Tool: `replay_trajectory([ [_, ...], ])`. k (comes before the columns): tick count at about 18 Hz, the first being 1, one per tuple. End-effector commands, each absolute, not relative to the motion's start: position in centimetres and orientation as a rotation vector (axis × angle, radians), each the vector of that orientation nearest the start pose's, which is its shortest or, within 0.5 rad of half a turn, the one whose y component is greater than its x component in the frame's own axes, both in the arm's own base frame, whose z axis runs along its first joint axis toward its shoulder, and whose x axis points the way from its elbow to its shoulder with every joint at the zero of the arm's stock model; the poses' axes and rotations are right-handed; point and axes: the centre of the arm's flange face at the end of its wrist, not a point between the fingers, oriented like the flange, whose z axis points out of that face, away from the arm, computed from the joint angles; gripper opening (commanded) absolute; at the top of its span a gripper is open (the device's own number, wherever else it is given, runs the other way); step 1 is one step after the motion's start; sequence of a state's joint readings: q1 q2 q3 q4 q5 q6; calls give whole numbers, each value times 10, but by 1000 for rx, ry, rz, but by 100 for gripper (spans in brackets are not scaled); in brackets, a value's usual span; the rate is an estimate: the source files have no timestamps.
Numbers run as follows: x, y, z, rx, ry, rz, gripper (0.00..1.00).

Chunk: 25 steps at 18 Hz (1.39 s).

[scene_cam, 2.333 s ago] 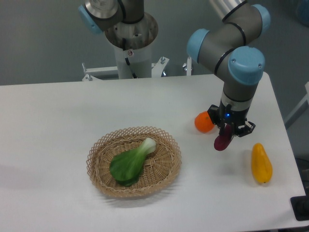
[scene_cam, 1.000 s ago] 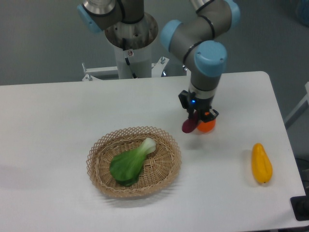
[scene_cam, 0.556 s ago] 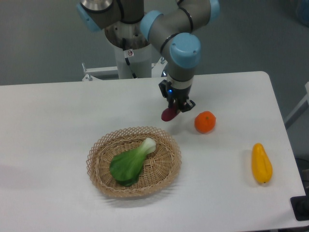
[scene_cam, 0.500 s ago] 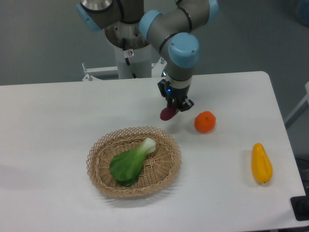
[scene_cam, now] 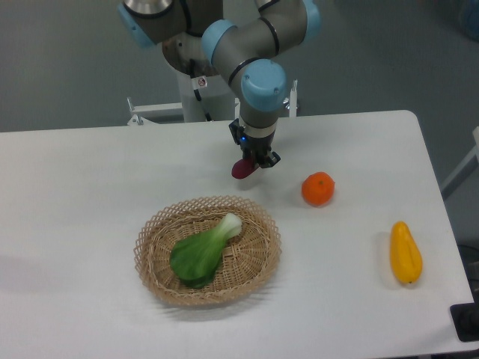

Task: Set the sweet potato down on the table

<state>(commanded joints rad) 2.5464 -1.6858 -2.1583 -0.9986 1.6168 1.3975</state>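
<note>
No readable writing or brand marks are visible on any item. The gripper [scene_cam: 249,159] is clenched on the sweet potato [scene_cam: 243,168], a smooth, reddish-purple tapered tuber that hangs tilted from the fingers, above the table [scene_cam: 90,179], a smooth white top with rounded corners. Below and to the left of the gripper in the view sits a round woven wicker basket [scene_cam: 258,258] with an open lattice rim; it contains one bok choy [scene_cam: 203,250], with a pale stalk and dark green leaves. To the right of the gripper, near it, lies a round orange [scene_cam: 318,188]. Farther right and lower, well apart, lies an elongated, glossy yellow pepper [scene_cam: 405,252].
</note>
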Motion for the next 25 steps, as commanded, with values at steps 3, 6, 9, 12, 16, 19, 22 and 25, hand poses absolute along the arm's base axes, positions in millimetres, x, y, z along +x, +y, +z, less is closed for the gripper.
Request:
replay_trajectory([
  [3, -288, 350, 218, -3158, 679, -172, 72],
  [6, -289, 352, 219, -3157, 681, -170, 87],
  [9, -292, 353, 224, -3150, 676, -151, 100],
  [12, -299, 358, 235, -3142, 661, -108, 100],
  [16, -317, 369, 256, -3131, 652, -27, 100],
  [19, -336, 374, 278, -3116, 642, 49, 100],
  [22, -360, 371, 298, -3106, 594, 112, 100],
  [25, -382, 372, 309, -3102, 560, 147, 100],
])
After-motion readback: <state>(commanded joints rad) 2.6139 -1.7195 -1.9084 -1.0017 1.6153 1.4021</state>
